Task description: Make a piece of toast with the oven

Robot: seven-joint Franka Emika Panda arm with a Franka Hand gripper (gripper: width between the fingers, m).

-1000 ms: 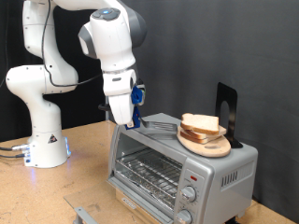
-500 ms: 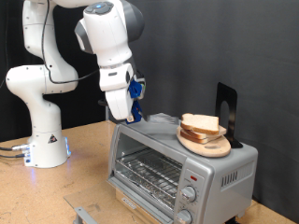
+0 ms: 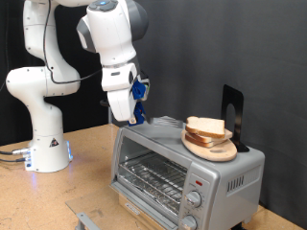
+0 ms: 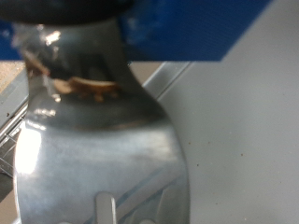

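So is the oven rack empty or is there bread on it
Empty. The oven's wire rack shows bare in the exterior view; the bread slices sit on the wooden board on top.

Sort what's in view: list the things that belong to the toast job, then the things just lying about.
Belong to the job:
- bread slices, stacked on top of the oven
- oven, wire rack empty
- hand, over the oven's top edge at the exterior view's left

Just lying about:
- round wooden board under the slices
- black stand behind them
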